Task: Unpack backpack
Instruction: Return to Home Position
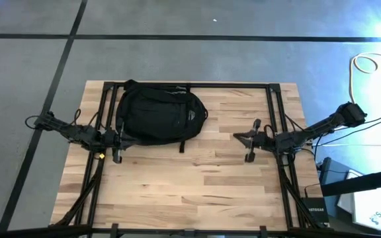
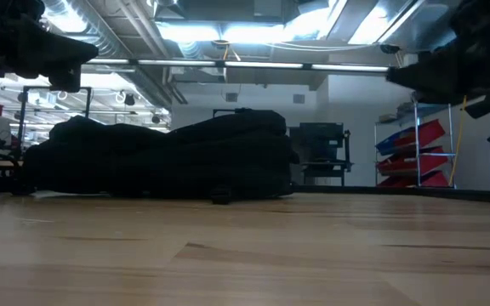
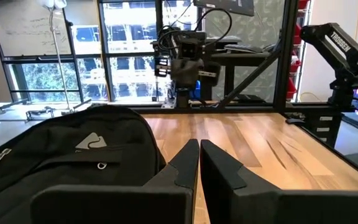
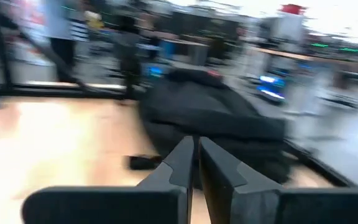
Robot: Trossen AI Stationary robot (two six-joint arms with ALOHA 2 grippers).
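from above the backpack (image 1: 161, 116) lies on the left half of the surface (image 1: 197, 192), left end effector (image 1: 116, 153) just beside it, right end effector (image 1: 238, 137) well apart; the low view shows it slumped flat; each wrist view shows its end effector pressed together, so a left-arm swing could snag a strap (image 1: 182, 144) and drag it.

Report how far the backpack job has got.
Done: the backpack lies flat on the table, apparently closed, with nothing visible outside it. In hand: nothing; the left gripper, beside the backpack, and the right gripper, over bare wood, are both shut and empty. Left: seemingly only parking the grippers; its inside cannot be seen.
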